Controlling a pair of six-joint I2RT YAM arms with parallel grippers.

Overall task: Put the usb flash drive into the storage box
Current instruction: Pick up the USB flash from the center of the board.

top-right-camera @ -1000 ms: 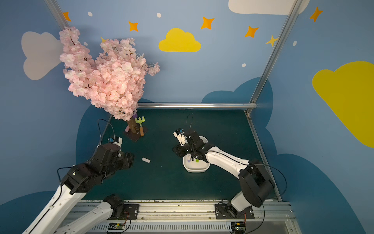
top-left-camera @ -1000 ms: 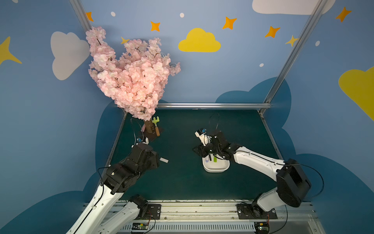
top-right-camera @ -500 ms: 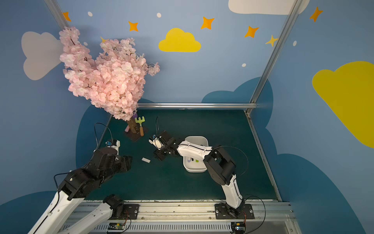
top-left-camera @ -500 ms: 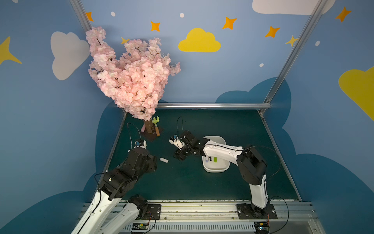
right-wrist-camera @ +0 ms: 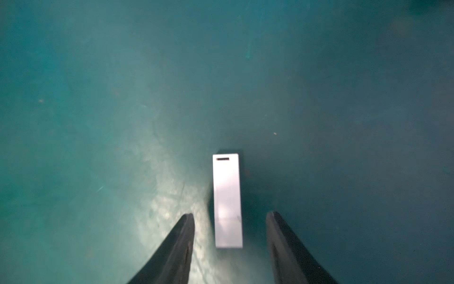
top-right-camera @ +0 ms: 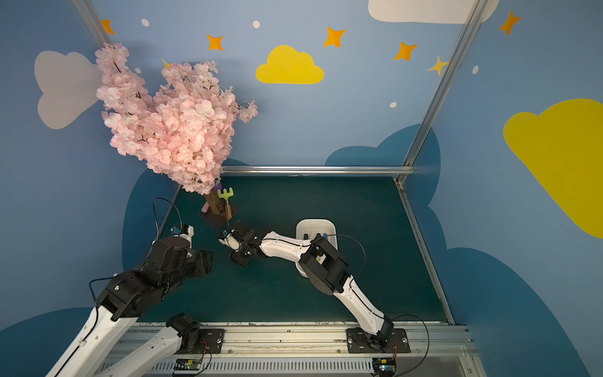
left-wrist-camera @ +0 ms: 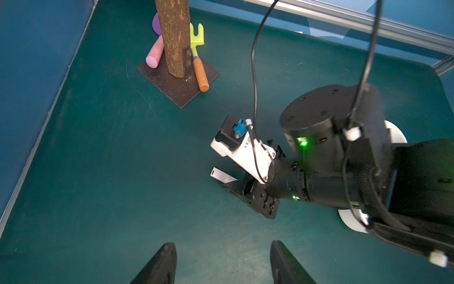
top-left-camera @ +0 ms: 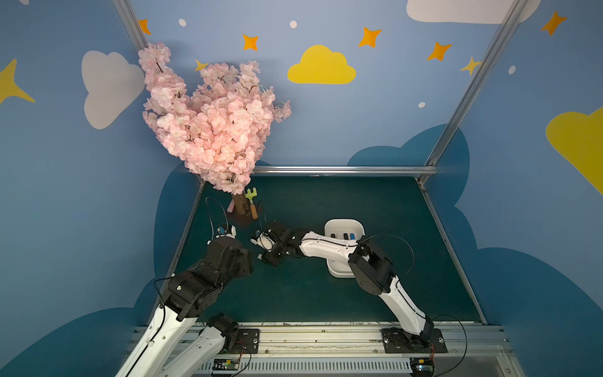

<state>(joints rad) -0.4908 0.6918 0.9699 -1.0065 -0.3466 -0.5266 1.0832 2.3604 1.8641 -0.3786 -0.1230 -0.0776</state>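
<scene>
Because the usb flash drive [right-wrist-camera: 227, 196] lies flat on the green bench [top-left-camera: 326, 293] with nothing to lift it by, the right claw [right-wrist-camera: 229, 215] is set low over it and lined up with its length. One finger stands on each long side, so a squeeze would cross the narrow width. That claw is released: the right wrist view shows bench between each finger and the white casing, and nothing is gripped yet. The slotted end of the drive points away from the wrist.

The drive sits left of the bench's middle, well apart from the storage box [top-left-camera: 344, 220], which stands right of the middle. The right arm therefore stretches leftward across the box to reach it. A few small items [top-left-camera: 346, 235], one of them blue, lie inside the box. There looks to be room beside them for the drive.

The left claw [left-wrist-camera: 222, 246] is also released and empty. It hangs near the left edge and faces the drive from the near side, probably held back so that the two arms do not meet.

The blossom tree [top-left-camera: 215, 130] and toy rake [left-wrist-camera: 196, 49] stand at the far left, clear of the pick.
</scene>
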